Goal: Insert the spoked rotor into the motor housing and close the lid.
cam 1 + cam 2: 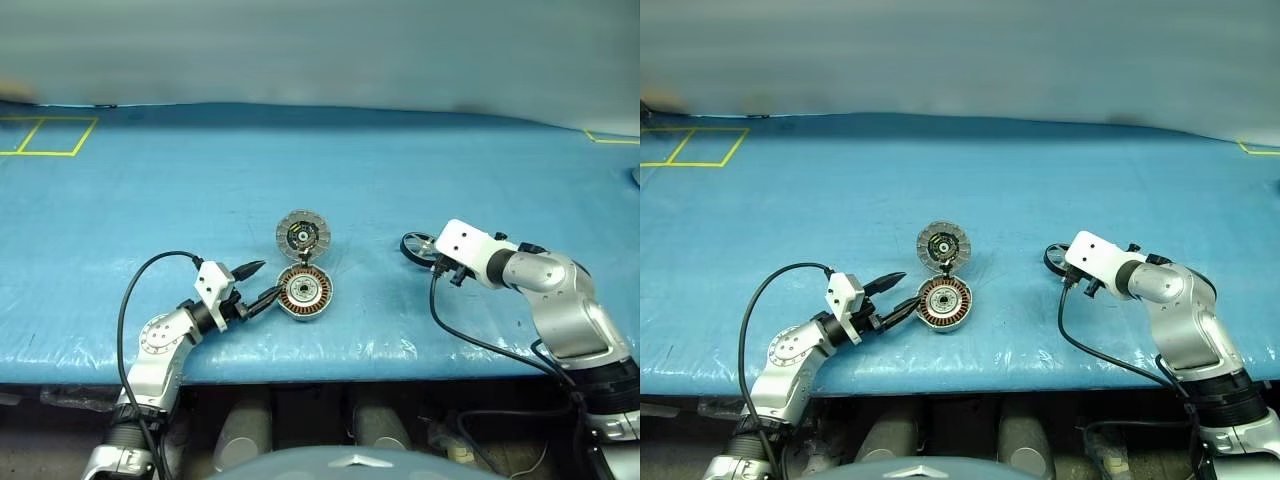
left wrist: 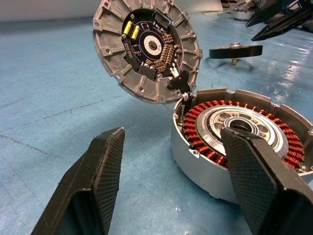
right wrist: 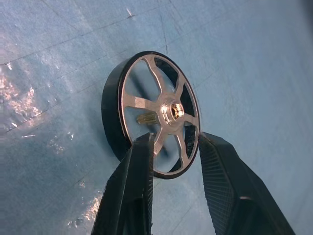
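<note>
1. The spoked rotor (image 3: 152, 115) lies on the blue desk (image 1: 150, 190) directly ahead of the right end effector (image 3: 175, 155), well to the right of the motor housing (image 1: 303, 292) and nowhere near the left arm.
2. The right end effector points forward and down at the rotor, fingers part open with a narrow gap. In the right wrist view its tips straddle the near edge of the rim; whether they touch it I cannot tell. Nothing shows the rotor off the desk, so I judge it not yet gripped.
3. The rotor has no long axis as such (it is a wheel). Its flat face, with silver spokes and a short stub shaft at the hub, is turned up toward the wrist camera.
4. The left end effector (image 2: 171, 156) stands wide and empty, level, with one finger (image 2: 252, 171) at the housing's wall and the other (image 2: 105, 161) beside it.
5. The housing sits open, copper windings showing, and the lid (image 1: 302, 234) stands raised on its hinge at the far side.
6. The coming grasp belongs to the right arm, in my judgement.
</note>
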Tool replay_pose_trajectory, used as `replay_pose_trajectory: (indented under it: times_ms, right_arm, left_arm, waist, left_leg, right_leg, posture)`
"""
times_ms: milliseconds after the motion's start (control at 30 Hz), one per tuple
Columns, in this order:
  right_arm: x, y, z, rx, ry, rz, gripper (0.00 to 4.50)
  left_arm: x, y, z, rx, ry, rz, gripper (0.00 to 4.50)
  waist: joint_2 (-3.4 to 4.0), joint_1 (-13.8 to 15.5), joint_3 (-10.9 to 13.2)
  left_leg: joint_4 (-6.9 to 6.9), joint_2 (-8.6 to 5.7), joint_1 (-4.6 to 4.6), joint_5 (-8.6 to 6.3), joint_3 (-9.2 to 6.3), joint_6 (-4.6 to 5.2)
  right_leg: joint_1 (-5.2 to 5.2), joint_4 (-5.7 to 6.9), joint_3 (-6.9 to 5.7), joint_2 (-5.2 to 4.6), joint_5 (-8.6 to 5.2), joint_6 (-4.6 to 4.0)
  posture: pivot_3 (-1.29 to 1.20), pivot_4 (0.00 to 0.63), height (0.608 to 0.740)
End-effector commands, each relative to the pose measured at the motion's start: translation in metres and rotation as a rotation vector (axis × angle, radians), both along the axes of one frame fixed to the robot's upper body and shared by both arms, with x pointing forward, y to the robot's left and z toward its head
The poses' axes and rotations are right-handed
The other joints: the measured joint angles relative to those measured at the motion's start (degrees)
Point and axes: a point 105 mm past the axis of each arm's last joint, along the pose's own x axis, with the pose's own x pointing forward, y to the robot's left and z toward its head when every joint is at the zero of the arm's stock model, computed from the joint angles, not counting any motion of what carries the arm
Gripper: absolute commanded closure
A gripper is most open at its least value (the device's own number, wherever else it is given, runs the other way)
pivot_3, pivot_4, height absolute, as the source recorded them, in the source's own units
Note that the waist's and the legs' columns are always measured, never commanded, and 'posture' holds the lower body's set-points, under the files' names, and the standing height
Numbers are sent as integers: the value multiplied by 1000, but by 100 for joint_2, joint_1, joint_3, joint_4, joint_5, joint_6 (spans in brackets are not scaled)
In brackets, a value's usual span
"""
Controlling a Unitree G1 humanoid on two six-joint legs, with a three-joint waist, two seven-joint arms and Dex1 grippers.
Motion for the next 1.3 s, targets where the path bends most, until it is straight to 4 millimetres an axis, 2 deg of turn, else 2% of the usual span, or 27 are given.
replay_pose_trajectory:
  times_ms: [33, 267, 433, 900, 1033, 1300]
  right_arm:
    - [1, -4, 1, 6, -10, -25, 3012]
    - [5, -7, -16, 44, 17, -74, 3012]
    - [6, 0, -27, 89, 33, -76, 3012]
    - [9, 12, -27, 111, -17, -58, 3012]
    - [16, 14, -28, 77, -45, -13, 3012]
    - [19, 25, -51, -5, 45, 138, 3012]
  left_arm:
    - [-2, -2, 5, 12, -27, -12, 1182]
    - [-2, -2, 4, 19, -27, -11, 1182]
    - [-3, -1, 4, 25, -23, -15, 1182]
    - [-5, -1, 1, 33, -11, -15, 1182]
    - [-6, -2, 0, 30, -5, -22, 1182]
    - [-6, -3, 0, 31, -2, -23, 1182]
  waist:
    - [0, 1, 0]
    - [0, -1, 0]
    - [-2, -13, -1]
    - [-2, -44, -2]
    - [-2, -51, -2]
    - [-13, -88, -10]
  left_leg:
    - [0, 0, 0, 0, 0, 0]
    - [0, 0, 0, 0, 0, 0]
    - [0, 1, 5, 0, 0, 0]
    - [0, 1, 7, 0, 0, 0]
    - [0, 1, 7, 0, 0, 0]
    - [2, 3, 20, 0, 3, 0]
  right_leg:
    - [0, 0, 0, 0, 0, 0]
    - [0, 0, -1, 0, 0, 0]
    - [5, 0, -1, 1, 0, 0]
    - [7, 1, 0, 1, 0, 0]
    - [7, 1, 0, 1, 0, 0]
    - [18, 1, 1, 2, 0, 0]
  posture:
    - [0, 150, 740]
    - [0, 150, 740]
    - [0, 150, 740]
    - [0, 150, 740]
    - [0, 150, 740]
    - [0, 150, 740]
